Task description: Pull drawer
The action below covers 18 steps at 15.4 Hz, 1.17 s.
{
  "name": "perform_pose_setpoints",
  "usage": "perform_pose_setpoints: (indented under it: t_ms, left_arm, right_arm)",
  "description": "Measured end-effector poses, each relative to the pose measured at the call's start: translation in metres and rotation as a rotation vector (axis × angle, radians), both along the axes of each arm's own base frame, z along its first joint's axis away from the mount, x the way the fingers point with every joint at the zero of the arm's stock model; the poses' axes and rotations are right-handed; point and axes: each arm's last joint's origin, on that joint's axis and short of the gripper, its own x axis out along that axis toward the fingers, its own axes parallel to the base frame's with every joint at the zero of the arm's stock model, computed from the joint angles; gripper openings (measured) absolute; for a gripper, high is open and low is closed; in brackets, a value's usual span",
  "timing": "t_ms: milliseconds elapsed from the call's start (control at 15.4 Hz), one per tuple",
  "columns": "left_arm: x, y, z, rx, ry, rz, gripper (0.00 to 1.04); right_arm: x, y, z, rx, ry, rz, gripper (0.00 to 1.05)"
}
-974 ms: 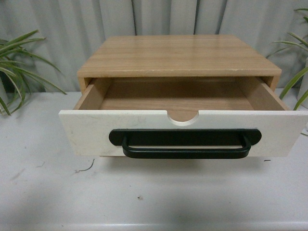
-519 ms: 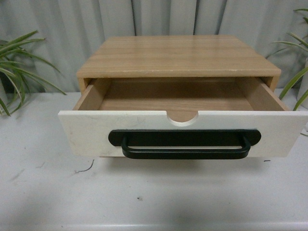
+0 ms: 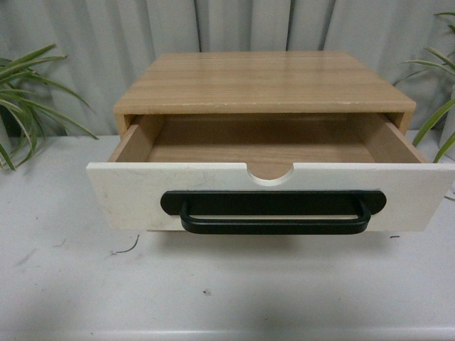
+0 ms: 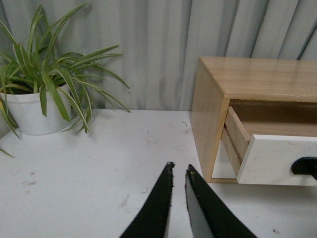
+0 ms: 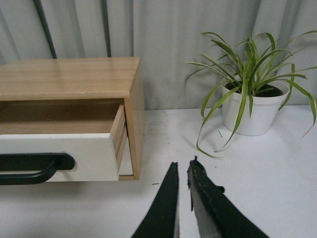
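Check the left gripper [image 4: 179, 171] first: its two black fingers [image 4: 158, 203] stand nearly together, with only a thin slit between the tips, and they hold nothing. It hangs over bare white table [image 4: 89, 198], clear of all objects. The right gripper [image 5: 182, 171] is in the same condition, fingers nearly closed on nothing, over open tabletop. Neither arm appears in the front view.

From the left gripper, you have free table surface out to the wooden cabinet [image 4: 208, 114], which stands beside and beyond the tips. Behind it, to the far side, a potted plant [image 4: 34, 94] in a white pot sits near the grey curtain [image 4: 158, 44]. From the right gripper, open tabletop runs to the cabinet's other side wall, and a second potted plant [image 5: 250, 99] stands well apart from the cabinet on the outer side.

Locate the drawer [image 3: 270, 195] in the front view: it projects from the cabinet toward you, its white front well forward of the cabinet's edge, light wood interior exposed and empty. The half-round notch [image 3: 270, 174] sits at the centre of the top edge. The black bar handle [image 3: 274, 213] spans most of the front, with a clear gap behind the bar. The drawer's lower edge sits just above the table. Nothing stands between either gripper and the drawer front. Small dark marks lie on the table before it.
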Motion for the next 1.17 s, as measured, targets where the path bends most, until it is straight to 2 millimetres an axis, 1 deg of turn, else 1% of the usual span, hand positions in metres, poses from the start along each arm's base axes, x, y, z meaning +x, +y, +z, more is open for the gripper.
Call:
perform_pose_setpoints:
  t_ms: [65, 130, 195, 260, 390, 455, 519, 584, 1169]
  left_arm:
    - [0.0000, 0.0000, 0.0000, 0.000, 0.000, 0.000, 0.24]
    - [0.0000, 0.0000, 0.0000, 0.000, 0.000, 0.000, 0.38]
    - [0.0000, 0.0000, 0.0000, 0.000, 0.000, 0.000, 0.47]
    - [0.0000, 0.0000, 0.0000, 0.000, 0.000, 0.000, 0.62]
    - [0.0000, 0.0000, 0.0000, 0.000, 0.000, 0.000, 0.81]
    - [0.0000, 0.0000, 0.0000, 0.000, 0.000, 0.000, 0.98]
    - [0.0000, 0.0000, 0.0000, 0.001, 0.000, 0.000, 0.99]
    - [0.0000, 0.0000, 0.0000, 0.001, 0.000, 0.000, 0.98]
    - [0.0000, 0.0000, 0.0000, 0.001, 0.000, 0.000, 0.98]
  right_arm:
    - [0.0000, 0.0000, 0.0000, 0.000, 0.000, 0.000, 0.21]
    - [0.0000, 0.0000, 0.0000, 0.000, 0.000, 0.000, 0.35]
    - [0.0000, 0.0000, 0.0000, 0.000, 0.000, 0.000, 0.45]
    - [0.0000, 0.0000, 0.0000, 0.000, 0.000, 0.000, 0.59]
    - [0.0000, 0.0000, 0.0000, 0.000, 0.000, 0.000, 0.79]
    - [0.0000, 0.0000, 0.0000, 0.000, 0.000, 0.000, 0.94]
    - [0.0000, 0.0000, 0.0000, 0.002, 0.000, 0.000, 1.00]
    - [0.0000, 0.0000, 0.0000, 0.002, 0.000, 0.000, 0.97]
    - [0.0000, 0.0000, 0.0000, 0.002, 0.000, 0.000, 0.98]
